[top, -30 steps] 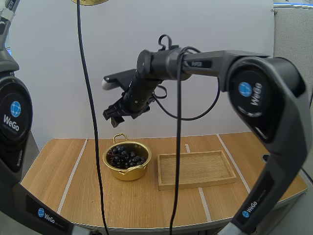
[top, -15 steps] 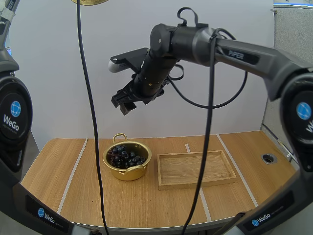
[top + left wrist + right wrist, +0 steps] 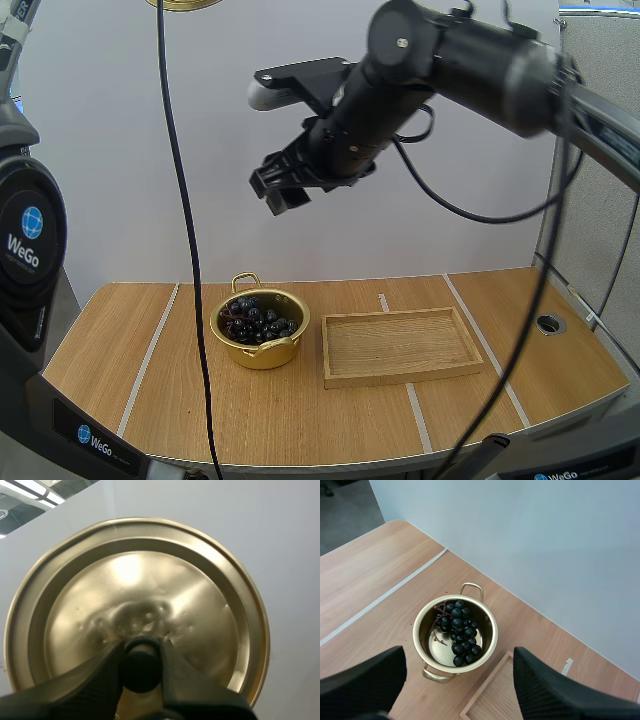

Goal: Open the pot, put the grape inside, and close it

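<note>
Left fingers (image 3: 95, 680): clamped on the black knob (image 3: 141, 665) of the lid (image 3: 200, 595), held high.
Right fingers (image 3: 360, 680): spread apart, empty, high over the pot (image 3: 487, 630).
Pot: on the worktop (image 3: 365, 580), mouth up, grapes (image 3: 459, 630) inside — below the lid, slightly to its right.
Axis: lid round — none; pot handles ran near-to-far.

My right arm (image 3: 470, 60) runs from 2 o'clock in the high view across toward 10 o'clock, high in the air. Its wrist (image 3: 345, 135) bends downward, so my right gripper (image 3: 281, 189) points toward 7 o'clock. Its fingers (image 3: 365, 680) stand wide apart with nothing between them. My left arm (image 3: 25, 250) stands along the 9 o'clock edge. My left gripper (image 3: 141, 655) has its fingertips (image 3: 107, 672) pinched on the knob (image 3: 142, 665) of the lid (image 3: 135, 575), one on each side.
</note>
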Controlling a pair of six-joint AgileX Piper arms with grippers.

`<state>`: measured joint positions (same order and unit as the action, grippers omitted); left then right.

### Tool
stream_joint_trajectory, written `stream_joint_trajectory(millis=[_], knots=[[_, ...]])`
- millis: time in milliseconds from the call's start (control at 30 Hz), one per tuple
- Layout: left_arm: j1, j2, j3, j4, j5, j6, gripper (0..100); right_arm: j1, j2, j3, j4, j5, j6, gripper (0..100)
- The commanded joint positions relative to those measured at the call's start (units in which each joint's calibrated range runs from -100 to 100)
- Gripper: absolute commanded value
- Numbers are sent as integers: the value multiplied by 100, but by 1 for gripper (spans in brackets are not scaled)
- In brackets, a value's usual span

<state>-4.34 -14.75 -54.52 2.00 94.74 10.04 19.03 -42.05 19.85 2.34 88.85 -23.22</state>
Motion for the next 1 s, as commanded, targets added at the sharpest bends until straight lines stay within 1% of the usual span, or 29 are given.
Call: stream_joint_trajectory(millis=[0,67,133,167,233,367,400,500,733,833,867,967], knots=[[-8,-30,-35,50,-208,-51,0,-15,-373,293,-134,20,128,100],[-8,-30,-35,50,-208,-51,0,-15,-560,488,-176,20,221,100],[-8,-30,-35,50,-208,-51,0,-15,-773,702,-176,95,233,79],[-8,-30,-35,50,-208,-51,0,-15,-851,782,-176,153,233,72],[-8,-30,-35,50,-208,-51,0,-15,-1035,998,-176,250,233,59],[-8,-30,-35,50,-208,-51,0,-15,-1372,1343,-176,307,341,39],[-8,-30,-35,50,-208,-51,0,-15,-1459,1441,-176,315,376,30],[-8,-30,-35,50,-208,-51,0,-15,-1699,1739,-176,351,427,0],[-8,-30,-35,50,-208,-51,0,-15,-2164,2282,-137,413,459,0],[-8,-30,-35,50,-208,-51,0,-15,-2283,2349,-137,447,459,0],[-8,-30,-35,50,-208,-51,0,-32,-2294,2365,-123,447,459,0],[-8,-30,-35,50,-208,-51,0,-237,-2406,2527,-46,447,459,0]])
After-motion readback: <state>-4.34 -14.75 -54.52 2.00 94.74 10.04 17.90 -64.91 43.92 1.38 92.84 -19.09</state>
